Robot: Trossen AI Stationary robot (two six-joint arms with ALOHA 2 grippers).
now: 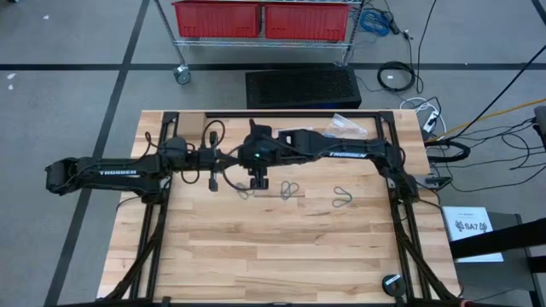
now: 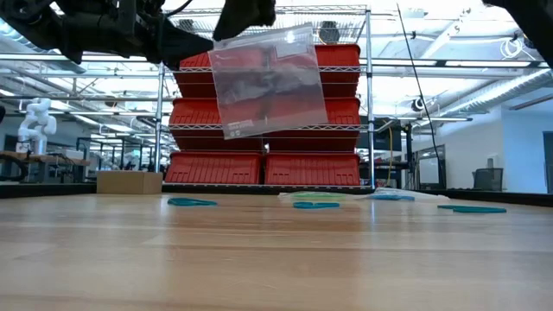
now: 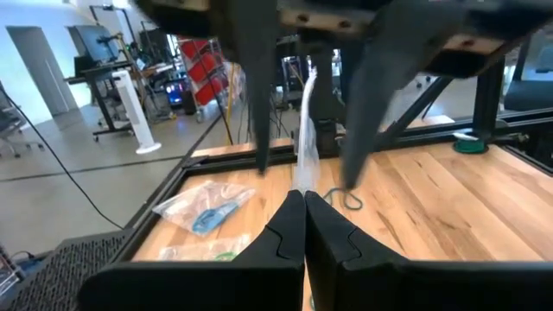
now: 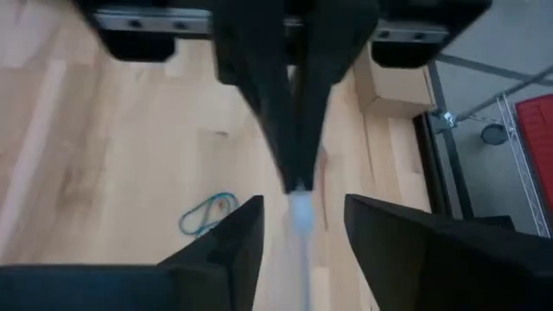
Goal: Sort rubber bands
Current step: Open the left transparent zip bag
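Left end effector (image 3: 304,226): fingers pressed together on the edge of a clear plastic bag (image 2: 266,79), held above the desk (image 1: 281,247).
Right end effector (image 4: 298,226): fingers apart, straddling the same bag's edge without pinching it.
Rubber bands (image 1: 343,197): several teal loops lie flat on the desk beneath the arms.
Other bags (image 3: 206,206): lying near the desk's far edge, apparently holding blue and green bands.

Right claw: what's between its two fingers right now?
In the right wrist view, the open right claw straddles the edge of the clear bag, which the shut left claw pinches from the opposite side. Bare table lies below.
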